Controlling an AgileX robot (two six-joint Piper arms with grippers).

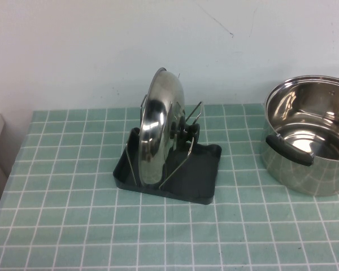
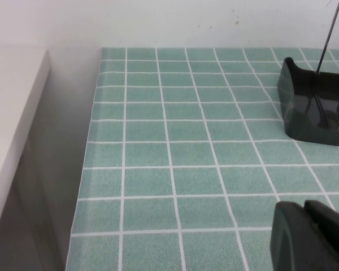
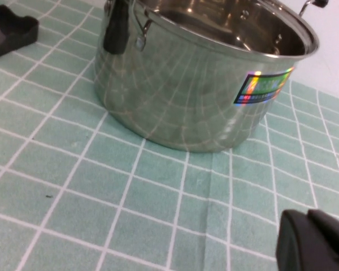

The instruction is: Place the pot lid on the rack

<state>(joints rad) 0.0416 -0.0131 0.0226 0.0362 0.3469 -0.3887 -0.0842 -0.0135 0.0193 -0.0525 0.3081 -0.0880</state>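
The pot lid (image 1: 158,127) stands on its edge in the rack (image 1: 200,183), wires propping it up. The pot (image 1: 311,135) sits at three o'clock. The left gripper (image 2: 313,237) and right gripper (image 3: 316,243) wait low over the tablecloth (image 1: 73,226); both are shut and empty.

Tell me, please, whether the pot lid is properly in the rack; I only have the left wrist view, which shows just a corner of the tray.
Observer: Yes. In the high view the pot lid stands on edge between the wire loops of the rack, knob facing the robot's right.
Operator: Where is the pot?
Observer: The pot stands open on the table, to the right of the rack and apart from it.
Operator: And the arms?
Observer: The right gripper is low over the tiles near the pot. The left gripper is over the tiles near the rack. Neither shows in the high view.
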